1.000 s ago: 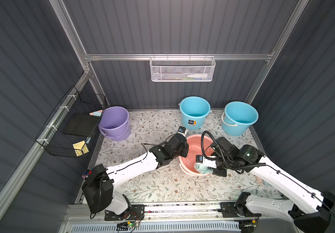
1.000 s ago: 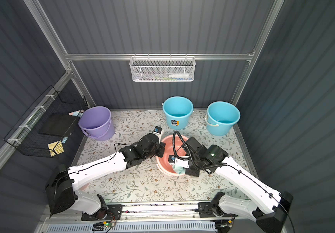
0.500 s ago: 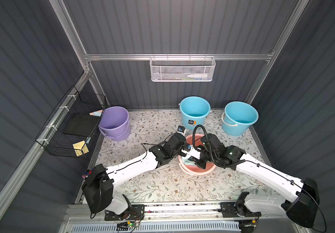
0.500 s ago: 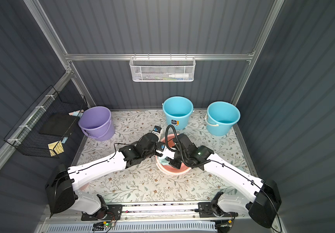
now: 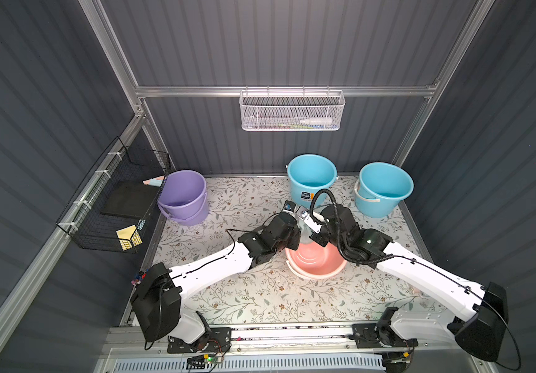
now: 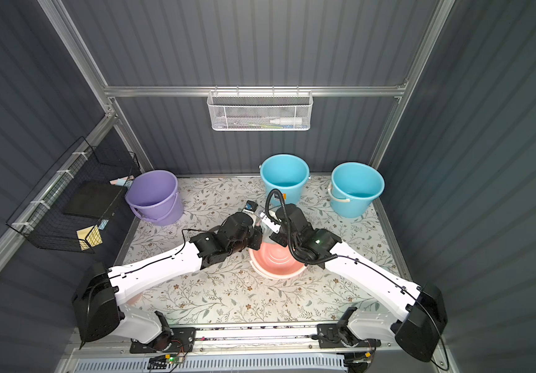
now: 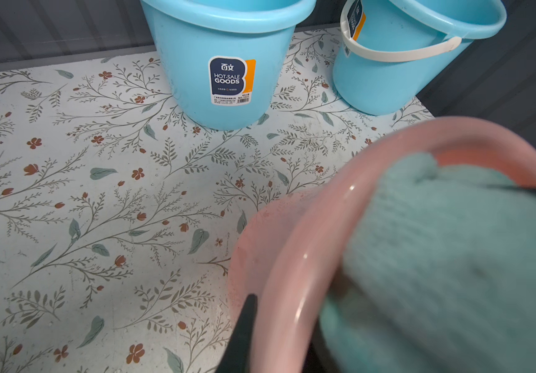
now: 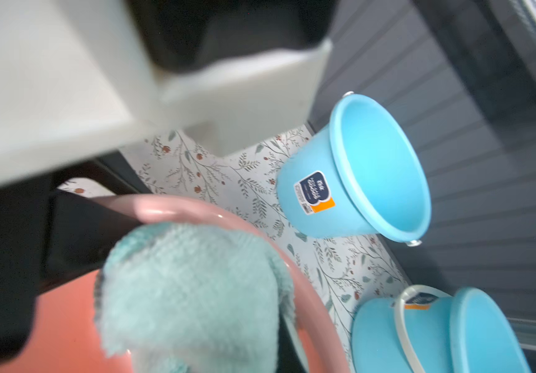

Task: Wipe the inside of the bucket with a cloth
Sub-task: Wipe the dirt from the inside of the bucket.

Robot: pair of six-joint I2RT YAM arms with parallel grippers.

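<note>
Two arms are reaching from the bench's front edge and meeting over its middle. Four buckets are standing on the bench. Two blue buckets are sitting along the back edge, one of them in the back right corner. One purple bucket is sitting in the back left corner, and one pink bucket near the middle.

Two baskets are hanging: a black wire basket on the left wall and a white mesh basket on the back rail.

One teal cloth is pressing inside the pink bucket's rear rim, bunched in the tightly closed right claw. The left claw is pinching that rim narrowly, with one finger outside the wall.

A leaf-and-flower print is covering the bench. Dark grey ribbed walls with a silver frame are enclosing it.
</note>
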